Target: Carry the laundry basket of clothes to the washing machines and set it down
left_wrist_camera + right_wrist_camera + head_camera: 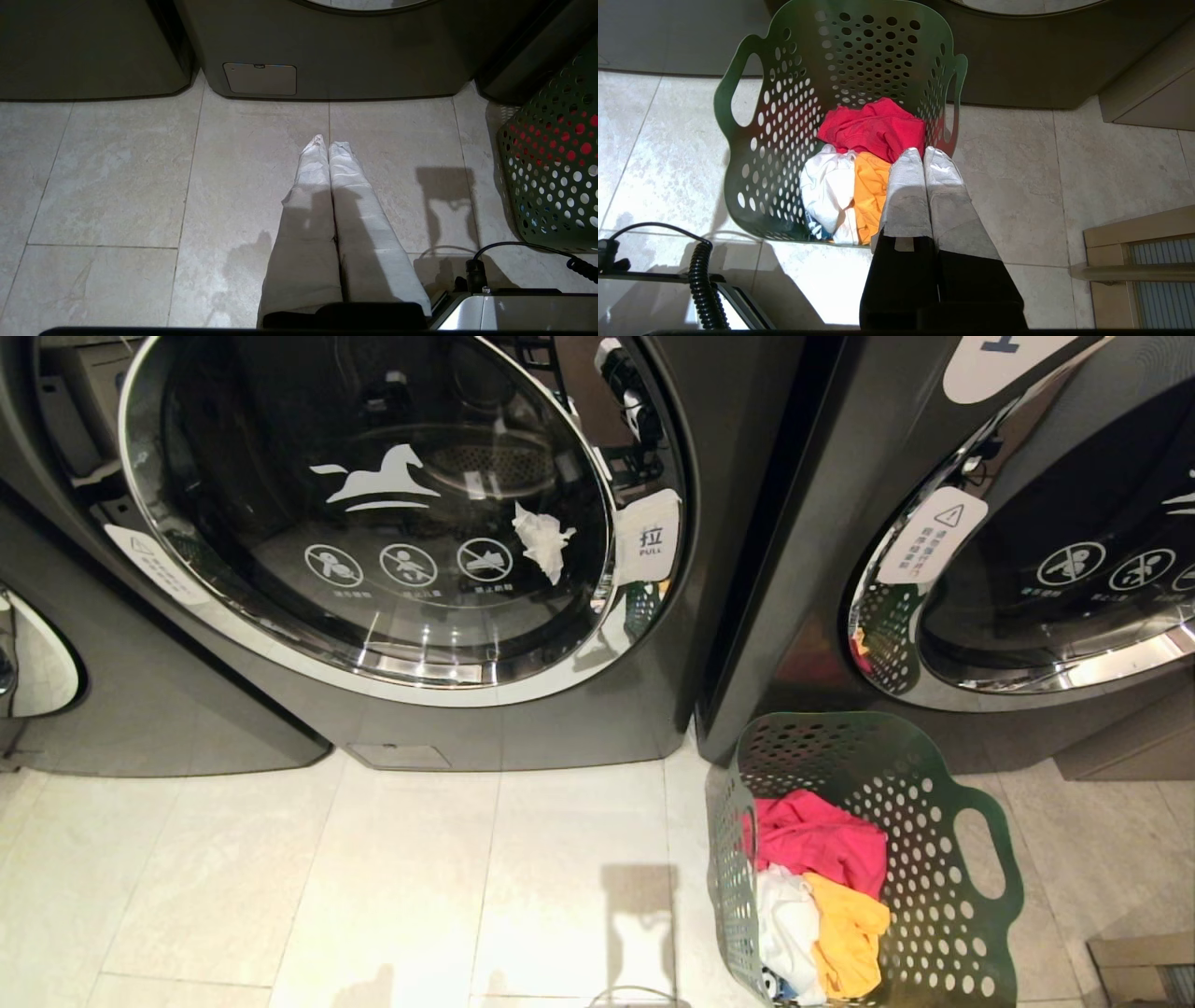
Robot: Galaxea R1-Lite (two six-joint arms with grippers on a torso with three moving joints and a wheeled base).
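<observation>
We saw a dark green laundry basket (943, 896) dotted all over with round holes, holding clothes (822, 896) in pink-red, white and yellow-orange. The washing machines (560, 728) were dark grey with chrome-rimmed doors and white horse logos. The floor tiles (327, 887) were pale, mottled beige.

place: laundromat | evidence: numbered front-loading washing machines (401, 551), tiled floor (280, 877)

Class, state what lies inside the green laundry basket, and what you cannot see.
Inside the laundry basket: a pink-red garment, a white garment and a yellow-orange garment. Anything beneath them, and the basket's floor, is covered.
</observation>
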